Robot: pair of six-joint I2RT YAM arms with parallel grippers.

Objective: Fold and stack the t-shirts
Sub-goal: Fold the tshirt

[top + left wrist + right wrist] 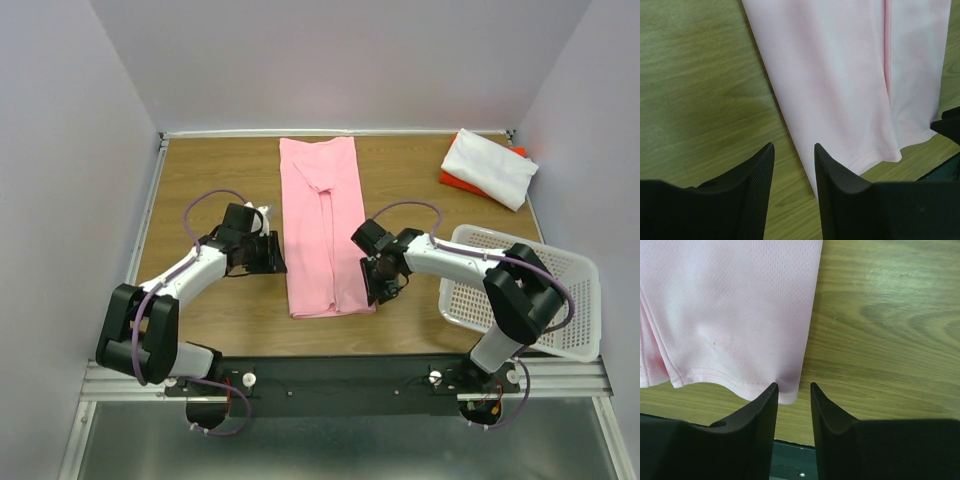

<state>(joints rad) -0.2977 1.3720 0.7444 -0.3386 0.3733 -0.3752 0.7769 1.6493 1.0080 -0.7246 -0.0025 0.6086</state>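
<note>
Two end effectors of mine flank the pink t-shirt (pixel 320 225), one at each near corner of its hem. It lies on the tabletop (pixel 210 180) as a long narrow strip with its sides folded in toward the middle. The lengthwise folds look done, so I judge the next step is carrying the near end up over the far end. That is why I sit low at both corners: lifting them together should keep the hem straight.

My right end effector (pixel 794 385) has its jaws narrowly apart, the hem corner right at their mouth and nothing pinched yet. My left end effector (pixel 794 146) is likewise part open and empty, one finger over the cloth's edge by the near left corner.

At the far right a white t-shirt (pixel 490 165) rests folded on an orange-red one (pixel 447 180) — the stack this pink one should join.
</note>
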